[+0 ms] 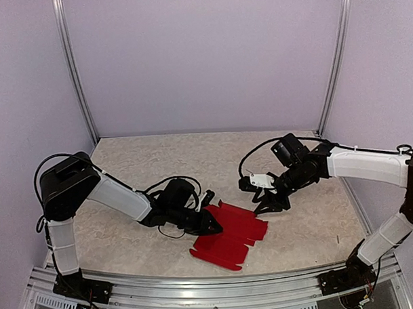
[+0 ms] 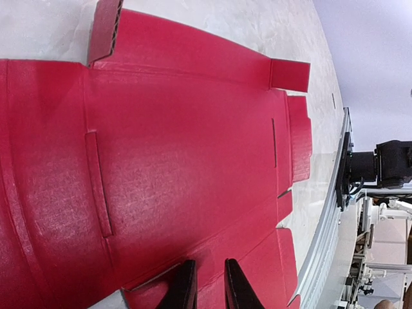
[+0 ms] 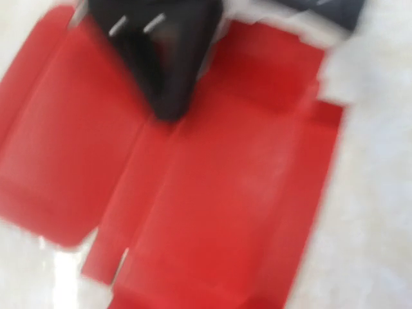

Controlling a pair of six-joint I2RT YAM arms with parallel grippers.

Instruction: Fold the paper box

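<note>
Lying flat on the speckled table (image 1: pixel 146 163), centre-front, the paper box (image 1: pixel 233 238) is an unfolded red sheet w/ notched flaps; two small flaps (image 2: pixel 103 29) at its far edge stand up. Around it: black cable (image 1: pixel 168 181) looped by the left arm, metal rail (image 1: pixel 218 279) along the near edge, pale walls. Left gripper (image 1: pixel 212 225) sits over the sheet's left edge and hides that bit from above. Its fingertips (image 2: pixel 183 286) are almost together w/ a thin slit, right on the card; can't tell if they're pinching it. Right gripper (image 1: pixel 268 206) hangs just off the sheet's far-right corner, jaws apart, nothing held; wrist view is blurred, one dark finger (image 3: pixel 161 71) over the red.
</note>
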